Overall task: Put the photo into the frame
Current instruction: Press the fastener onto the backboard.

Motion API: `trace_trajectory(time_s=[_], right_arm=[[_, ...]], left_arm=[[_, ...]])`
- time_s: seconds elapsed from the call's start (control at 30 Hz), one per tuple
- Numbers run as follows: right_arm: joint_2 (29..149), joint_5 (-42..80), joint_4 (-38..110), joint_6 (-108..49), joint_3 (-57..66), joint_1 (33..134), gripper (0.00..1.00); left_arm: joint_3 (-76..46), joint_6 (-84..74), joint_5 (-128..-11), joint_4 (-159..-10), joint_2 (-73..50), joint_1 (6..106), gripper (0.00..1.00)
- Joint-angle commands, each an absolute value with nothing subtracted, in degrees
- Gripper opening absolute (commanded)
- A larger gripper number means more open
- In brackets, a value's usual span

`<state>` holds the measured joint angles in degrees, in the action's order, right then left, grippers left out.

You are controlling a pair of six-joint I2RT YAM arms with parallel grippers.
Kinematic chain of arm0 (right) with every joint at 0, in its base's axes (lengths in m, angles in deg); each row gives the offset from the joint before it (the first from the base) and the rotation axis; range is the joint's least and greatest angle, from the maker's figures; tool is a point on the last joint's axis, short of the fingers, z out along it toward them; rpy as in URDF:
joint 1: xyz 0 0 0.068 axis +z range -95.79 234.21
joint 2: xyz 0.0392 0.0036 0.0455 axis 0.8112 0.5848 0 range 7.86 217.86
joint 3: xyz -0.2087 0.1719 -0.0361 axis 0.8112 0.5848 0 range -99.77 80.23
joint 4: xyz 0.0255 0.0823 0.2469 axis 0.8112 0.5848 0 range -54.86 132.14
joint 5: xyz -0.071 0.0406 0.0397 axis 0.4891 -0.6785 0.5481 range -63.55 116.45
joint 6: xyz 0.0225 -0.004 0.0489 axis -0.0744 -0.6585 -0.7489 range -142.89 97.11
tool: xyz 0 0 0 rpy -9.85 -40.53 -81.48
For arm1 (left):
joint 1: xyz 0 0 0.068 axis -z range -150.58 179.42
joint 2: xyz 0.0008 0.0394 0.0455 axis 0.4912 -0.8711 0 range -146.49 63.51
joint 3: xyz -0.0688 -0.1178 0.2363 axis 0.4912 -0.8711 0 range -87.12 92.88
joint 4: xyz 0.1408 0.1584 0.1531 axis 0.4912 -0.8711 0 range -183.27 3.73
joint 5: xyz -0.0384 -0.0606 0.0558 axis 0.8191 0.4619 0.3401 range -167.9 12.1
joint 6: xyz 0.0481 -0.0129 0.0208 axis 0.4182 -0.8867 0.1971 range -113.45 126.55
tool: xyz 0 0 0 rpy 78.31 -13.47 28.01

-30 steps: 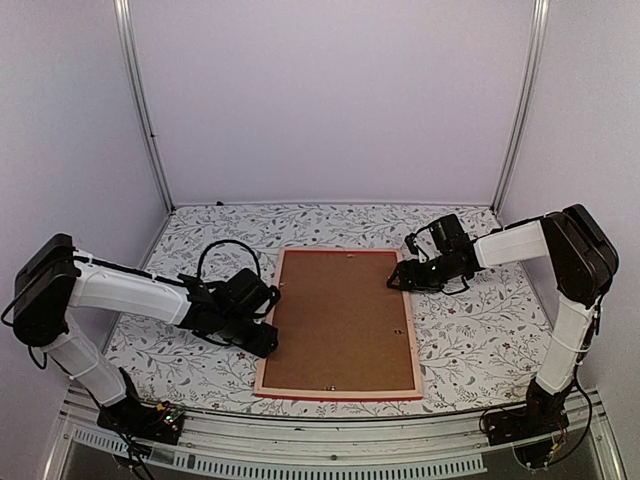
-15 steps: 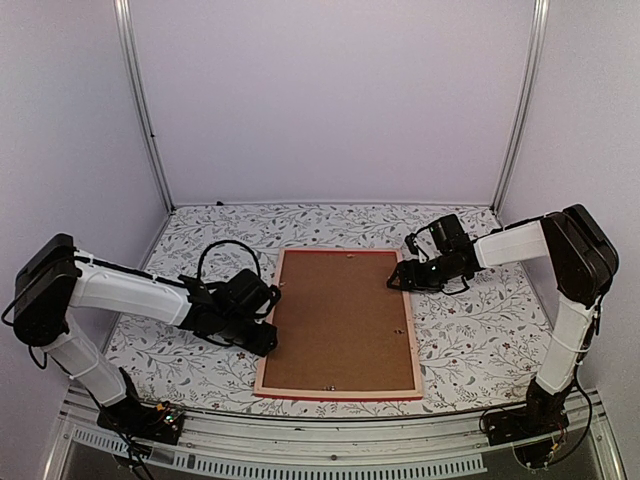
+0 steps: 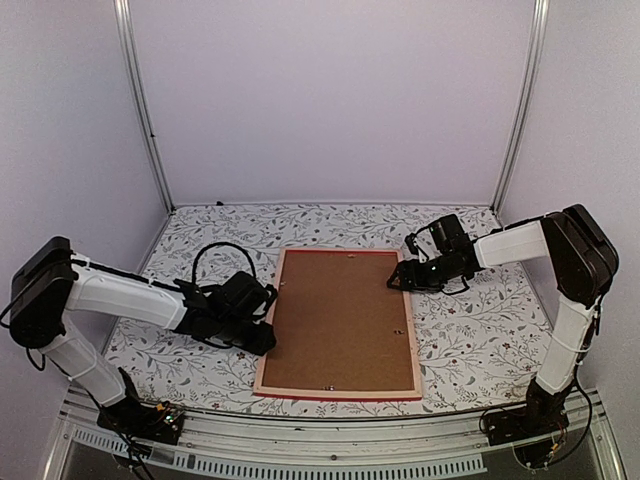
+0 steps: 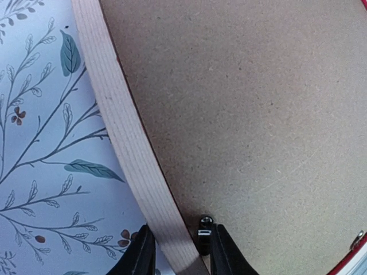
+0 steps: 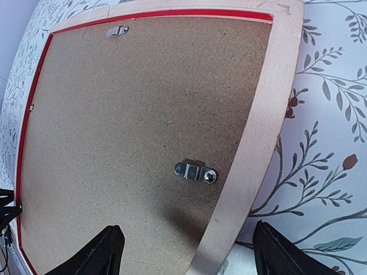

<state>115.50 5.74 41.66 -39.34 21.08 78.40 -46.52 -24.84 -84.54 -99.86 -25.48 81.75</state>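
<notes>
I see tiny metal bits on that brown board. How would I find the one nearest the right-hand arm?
The frame lies face down on the flowery table, brown backing board up. Follow its pale wooden side by the right gripper: just inside sits a silver oblong tab, the back one of two metal pieces along that side.

Frame (image 4: pixel 123 143) back rim pale wood with fine straight grain, thin bright red line showing along some edges; board (image 3: pixel 340 320) inside it mid brown, finely speckled, no print; clip (image 5: pixel 195 171) on board shiny silver; table (image 3: pixel 460 340) cover white to pale blue, printed with thin dark vines, grey-green and teal leaves, small dark red flowers; left arm (image 3: pixel 120 290) and right arm (image 3: pixel 510 243) white shells, black joints, black cables; left gripper (image 4: pixel 179 252) and right gripper (image 5: pixel 192 258) black; walls (image 3: pixel 330 100) plain pale lilac; posts (image 3: pixel 140 100) silver
</notes>
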Motion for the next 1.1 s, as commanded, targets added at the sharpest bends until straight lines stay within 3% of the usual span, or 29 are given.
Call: trace_trajectory(time_s=[0.0, 0.4, 0.73, 1.07], right_arm=[[117.0, 6.4, 47.8, -39.5, 23.6, 78.2, 0.82], [117.4, 6.3, 47.7, -39.4, 23.5, 78.3, 0.82], [118.0, 6.0, 47.0, -39.4, 23.9, 78.2, 0.82], [117.5, 6.3, 47.2, -39.4, 24.3, 78.2, 0.82]], left_arm=[[-49.8, -25.8, -82.2, -99.7, -24.8, 80.7, 0.31], [-49.9, -26.3, -79.4, -99.5, -22.4, 79.2, 0.58], [-52.4, -27.3, -77.0, -98.1, -20.5, 76.2, 0.54], [-50.8, -27.0, -77.7, -98.4, -23.2, 75.9, 0.57]])
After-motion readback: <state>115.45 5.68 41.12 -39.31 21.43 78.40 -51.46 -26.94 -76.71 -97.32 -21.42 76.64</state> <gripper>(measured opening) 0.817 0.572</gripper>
